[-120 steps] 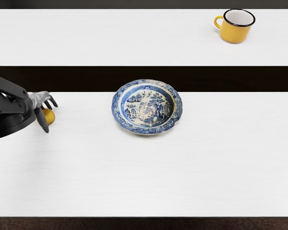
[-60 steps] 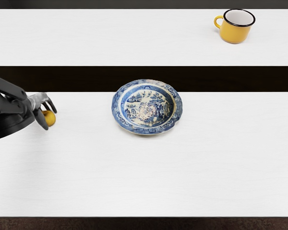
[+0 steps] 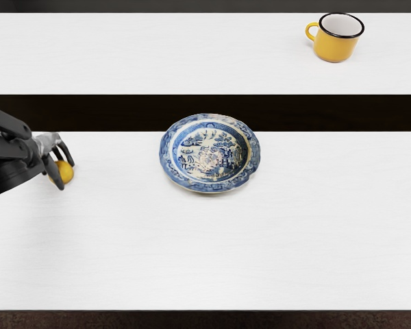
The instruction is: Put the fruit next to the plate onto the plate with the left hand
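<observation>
A small orange-yellow fruit (image 3: 66, 173) lies on the white table near its left edge, well to the left of the plate. The blue-and-white patterned plate (image 3: 168, 148) sits near the table's far edge, with nothing on it. My left hand (image 3: 61, 168) comes in from the left edge with its dark forearm. Its fingers (image 3: 68, 155) curl over the back of the fruit and the thumb crosses in front, so the hand covers the fruit's left side. The right arm is out of view.
A yellow mug (image 3: 335, 37) with a white inside stands on the far table at the upper right. A dark gap (image 3: 294, 113) separates the far table from the near one.
My left hand has drawn back to the left and its fingers have curled closer around the fruit. The fruit has shifted slightly left and toward me with the hand.
</observation>
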You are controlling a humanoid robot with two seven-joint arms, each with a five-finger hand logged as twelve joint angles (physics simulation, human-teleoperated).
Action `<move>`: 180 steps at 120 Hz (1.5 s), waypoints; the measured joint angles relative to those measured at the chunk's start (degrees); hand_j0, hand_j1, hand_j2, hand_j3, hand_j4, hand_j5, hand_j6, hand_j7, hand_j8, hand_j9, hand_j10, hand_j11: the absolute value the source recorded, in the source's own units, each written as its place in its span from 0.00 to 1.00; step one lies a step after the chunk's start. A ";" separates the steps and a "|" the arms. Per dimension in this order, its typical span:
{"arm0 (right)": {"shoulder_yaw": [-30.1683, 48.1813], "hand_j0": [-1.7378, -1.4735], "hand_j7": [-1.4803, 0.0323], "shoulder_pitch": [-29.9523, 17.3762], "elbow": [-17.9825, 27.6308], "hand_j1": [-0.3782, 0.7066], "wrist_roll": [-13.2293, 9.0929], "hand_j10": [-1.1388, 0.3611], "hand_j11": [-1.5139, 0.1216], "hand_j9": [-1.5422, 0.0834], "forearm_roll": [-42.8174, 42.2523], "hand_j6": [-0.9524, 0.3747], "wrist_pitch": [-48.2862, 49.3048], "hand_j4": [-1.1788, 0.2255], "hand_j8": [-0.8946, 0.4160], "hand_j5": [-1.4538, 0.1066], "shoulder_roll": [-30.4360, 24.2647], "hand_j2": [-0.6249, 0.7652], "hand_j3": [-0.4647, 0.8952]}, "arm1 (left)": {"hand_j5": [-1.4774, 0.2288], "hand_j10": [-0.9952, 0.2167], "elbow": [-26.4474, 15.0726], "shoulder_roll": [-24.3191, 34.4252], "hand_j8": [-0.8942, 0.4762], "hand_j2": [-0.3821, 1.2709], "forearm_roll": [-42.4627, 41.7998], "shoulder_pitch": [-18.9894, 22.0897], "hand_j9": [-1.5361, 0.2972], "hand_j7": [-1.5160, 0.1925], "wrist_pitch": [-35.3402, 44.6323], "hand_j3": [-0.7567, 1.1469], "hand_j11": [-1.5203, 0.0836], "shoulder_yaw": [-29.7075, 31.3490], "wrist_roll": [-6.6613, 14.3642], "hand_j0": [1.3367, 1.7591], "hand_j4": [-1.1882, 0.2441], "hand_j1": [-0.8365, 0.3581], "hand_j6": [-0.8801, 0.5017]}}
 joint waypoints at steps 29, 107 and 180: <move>0.00 0.30 0.98 0.00 0.00 0.03 0.00 0.76 0.93 0.95 0.00 0.72 0.00 0.84 0.68 0.93 0.00 0.45 0.34 | 0.24 0.17 -0.78 0.16 0.35 0.47 -2.01 -2.05 0.26 0.28 -2.86 0.40 0.29 -0.32 0.03 0.75 0.35 0.43 0.34; 0.00 0.30 0.98 -0.01 0.00 0.03 0.00 0.76 0.93 0.95 0.00 0.72 0.00 0.84 0.68 0.93 0.00 0.45 0.34 | 0.20 0.14 -4.23 10.32 0.39 0.47 -13.53 -17.31 0.23 0.25 -23.60 0.40 0.25 -8.66 -0.51 0.74 0.35 0.42 0.38; -0.01 0.30 0.98 -0.01 0.00 0.03 0.00 0.76 0.93 0.95 0.00 0.72 0.00 0.84 0.68 0.93 0.00 0.45 0.34 | 0.17 0.12 3.53 3.96 0.38 0.47 -12.19 -8.42 0.22 0.24 -25.58 0.40 0.24 -29.44 -0.42 0.74 0.31 0.44 0.37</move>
